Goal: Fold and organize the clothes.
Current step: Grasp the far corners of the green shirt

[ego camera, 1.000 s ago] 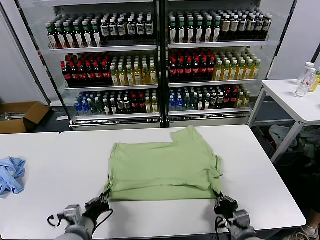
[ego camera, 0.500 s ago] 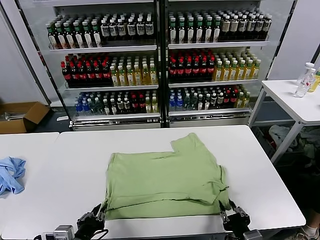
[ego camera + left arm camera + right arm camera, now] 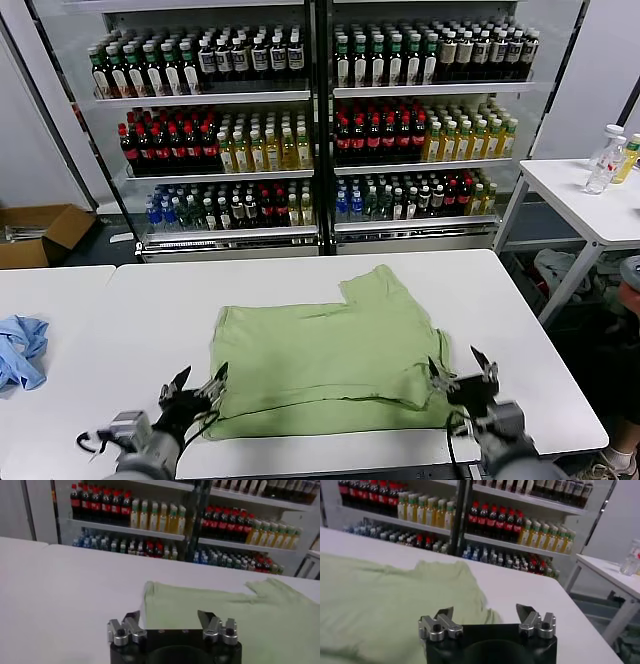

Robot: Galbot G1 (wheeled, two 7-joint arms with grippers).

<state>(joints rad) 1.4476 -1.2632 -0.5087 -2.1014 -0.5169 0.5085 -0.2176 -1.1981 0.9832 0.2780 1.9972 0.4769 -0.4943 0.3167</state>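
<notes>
Head view: at the white tabletop's [image 3: 130, 330] near edge, the left end effector [image 3: 196, 385] and right end effector [image 3: 460, 368] hover wide open, holding nothing, beside the near corners of the folded pale-green fabric shirt [image 3: 325, 355] lying mid-tabletop. Beyond stand glass-fronted bottle-filled coolers [image 3: 320, 120].

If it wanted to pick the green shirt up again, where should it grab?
Probably the two near corners of the shirt, from the robot's own side. The folded hem lies flat along the near edge, and the open left gripper and right gripper flank those corners. The far sleeve sticks out and is a longer reach.
</notes>
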